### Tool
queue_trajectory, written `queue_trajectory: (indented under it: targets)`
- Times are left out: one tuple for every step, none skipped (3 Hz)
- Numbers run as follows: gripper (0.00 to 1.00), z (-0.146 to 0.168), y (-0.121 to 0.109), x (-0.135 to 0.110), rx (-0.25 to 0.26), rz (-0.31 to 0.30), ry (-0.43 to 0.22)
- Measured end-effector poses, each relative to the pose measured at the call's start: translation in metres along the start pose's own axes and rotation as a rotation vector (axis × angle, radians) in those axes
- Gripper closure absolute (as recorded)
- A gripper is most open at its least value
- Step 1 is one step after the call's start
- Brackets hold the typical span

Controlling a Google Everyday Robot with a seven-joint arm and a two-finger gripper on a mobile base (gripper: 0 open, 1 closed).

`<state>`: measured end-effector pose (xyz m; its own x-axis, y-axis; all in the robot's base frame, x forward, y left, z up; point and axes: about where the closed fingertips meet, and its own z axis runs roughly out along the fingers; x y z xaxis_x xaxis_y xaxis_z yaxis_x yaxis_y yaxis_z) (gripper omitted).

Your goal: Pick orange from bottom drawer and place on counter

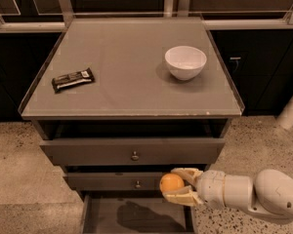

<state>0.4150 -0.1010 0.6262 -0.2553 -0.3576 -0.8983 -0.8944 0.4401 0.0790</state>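
Orange (171, 183): pinched between the hand's (175, 184) two fingers, above the open drawer (102, 218) and clear of its floor.
Why: I'd say the side grip leaves it free to rise to the surface (127, 89).
Arm: low from the right, forearm near level, fingers pointing left.
Surface: bowl (185, 61) and bar (73, 79), well apart.

The white arm (254, 191) lies almost level, reaching across the right side of the bottom drawer (136, 218). Its gripper (174, 184) hangs above that drawer, fingers clasping the orange (170, 182).
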Motion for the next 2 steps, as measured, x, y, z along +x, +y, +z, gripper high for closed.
queue_trajectory:
  targets:
    - [1.00, -0.005, -0.002, -0.009, -0.001, -0.017, 0.006]
    - [1.00, -0.020, -0.010, -0.057, -0.008, -0.075, 0.060]
